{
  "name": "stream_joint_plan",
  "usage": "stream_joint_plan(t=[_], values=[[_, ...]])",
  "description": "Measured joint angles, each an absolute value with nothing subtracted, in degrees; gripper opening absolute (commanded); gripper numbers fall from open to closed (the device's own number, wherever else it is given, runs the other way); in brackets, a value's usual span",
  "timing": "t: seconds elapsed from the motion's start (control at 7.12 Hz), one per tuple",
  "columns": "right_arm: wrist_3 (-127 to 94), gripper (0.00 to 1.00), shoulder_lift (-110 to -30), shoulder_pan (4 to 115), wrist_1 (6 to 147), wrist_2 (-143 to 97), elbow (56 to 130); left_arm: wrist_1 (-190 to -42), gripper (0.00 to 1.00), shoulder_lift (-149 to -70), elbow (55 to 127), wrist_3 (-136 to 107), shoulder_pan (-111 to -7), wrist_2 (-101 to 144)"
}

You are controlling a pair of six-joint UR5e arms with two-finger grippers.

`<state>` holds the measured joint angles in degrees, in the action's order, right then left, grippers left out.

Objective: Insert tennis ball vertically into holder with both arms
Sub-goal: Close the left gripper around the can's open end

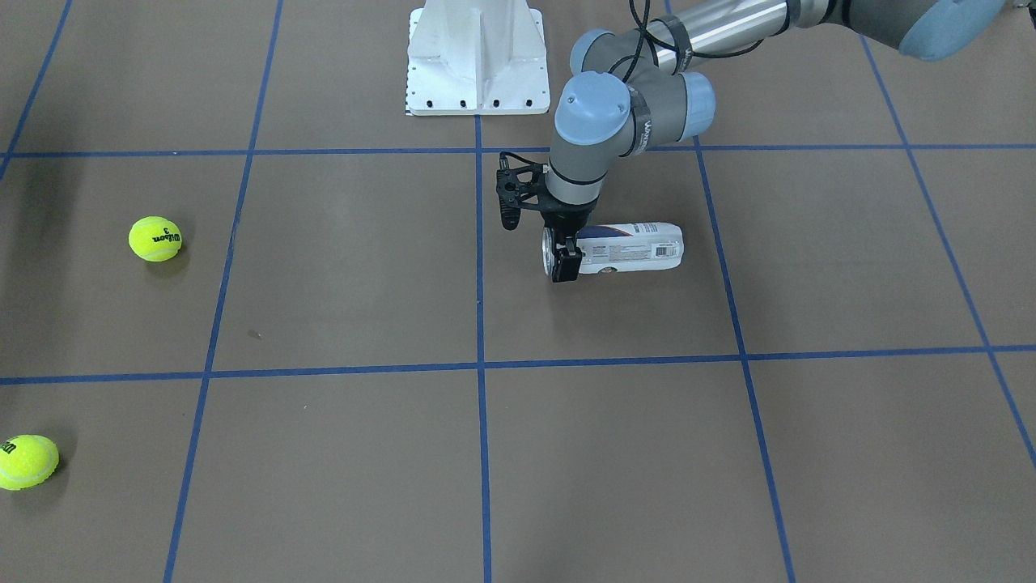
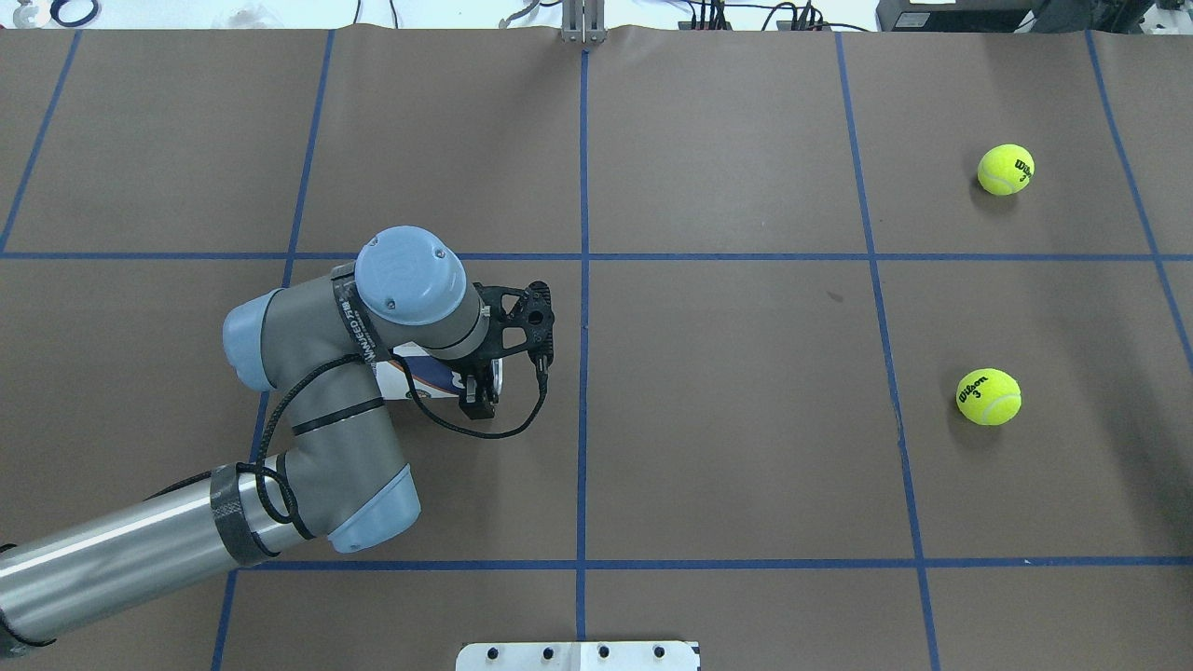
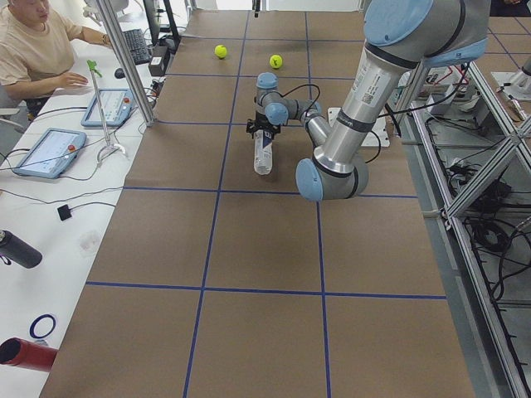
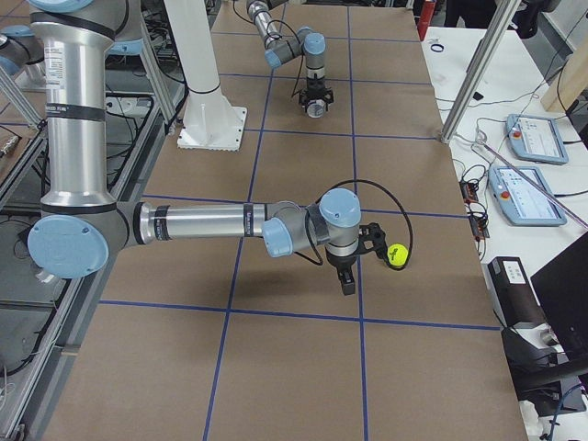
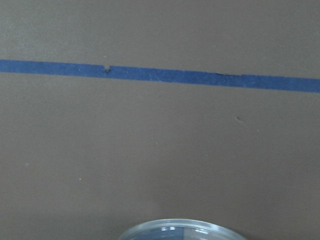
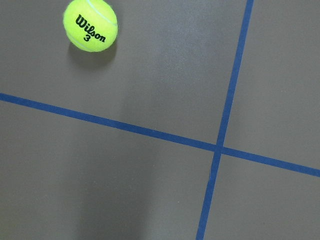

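Currently the holder (image 1: 639, 247) lies flat on its side on the brown table (image 1: 324, 283), in the square just on the robot's left of the centre tape line (image 1: 479, 267). Its long axis runs across the robot's front, almost parallel to the cross tape. The silver rim (image 1: 548, 248) of its open mouth points towards the centre line and the robot's right, and the closed base points to the robot's left. The barcode label faces up. The left arm (image 2: 121, 550) comes in low from the robot's left. It bends up at the elbow and folds at the wrist, so its last link stands vertical. The left gripper (image 1: 564, 255) points straight down over the mouth end. One black finger (image 1: 567, 269) sits against the tube's side away from the robot and the other is hidden under the wrist. The jaws stand about a tube-width apart, and I cannot tell whether they are pressing on it. The left wrist view shows only the clear rim at its bottom edge. From the right-end view, the right arm (image 4: 197, 223) stretches low and nearly level across the table, with the right gripper (image 4: 347, 283) pointing down. Its jaw state cannot be told. Two Wilson tennis balls, a nearer ball (image 2: 989, 396) and a farther ball (image 2: 1006, 169), rest well apart from the holder on the robot's right. The white base (image 1: 477, 57) stands at the robot's edge.
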<state>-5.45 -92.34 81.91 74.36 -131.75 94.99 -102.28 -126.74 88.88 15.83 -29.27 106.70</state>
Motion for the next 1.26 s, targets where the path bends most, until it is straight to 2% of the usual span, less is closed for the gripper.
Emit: stream_joint_plan(t=[0.28, 0.7, 0.98, 1.26], values=[[-5.45, 0.99, -92.35, 81.91, 74.36, -131.75, 94.94, -103.89, 0.9, -126.74, 87.73, 15.82, -29.27, 106.7], [-5.45, 0.99, -92.36, 81.91, 74.36, -131.75, 94.92, -104.07, 0.68, -126.73, 87.67, 15.64, -29.27, 106.7], [-5.45, 0.99, -92.36, 81.91, 74.36, -131.75, 94.92, -103.94, 0.67, -126.65, 87.86, 15.15, -29.27, 106.7], [-5.49, 0.99, -92.35, 81.91, 74.35, -131.75, 94.92, -103.72, 0.65, -126.65, 91.28, 14.84, -29.54, 106.8]])
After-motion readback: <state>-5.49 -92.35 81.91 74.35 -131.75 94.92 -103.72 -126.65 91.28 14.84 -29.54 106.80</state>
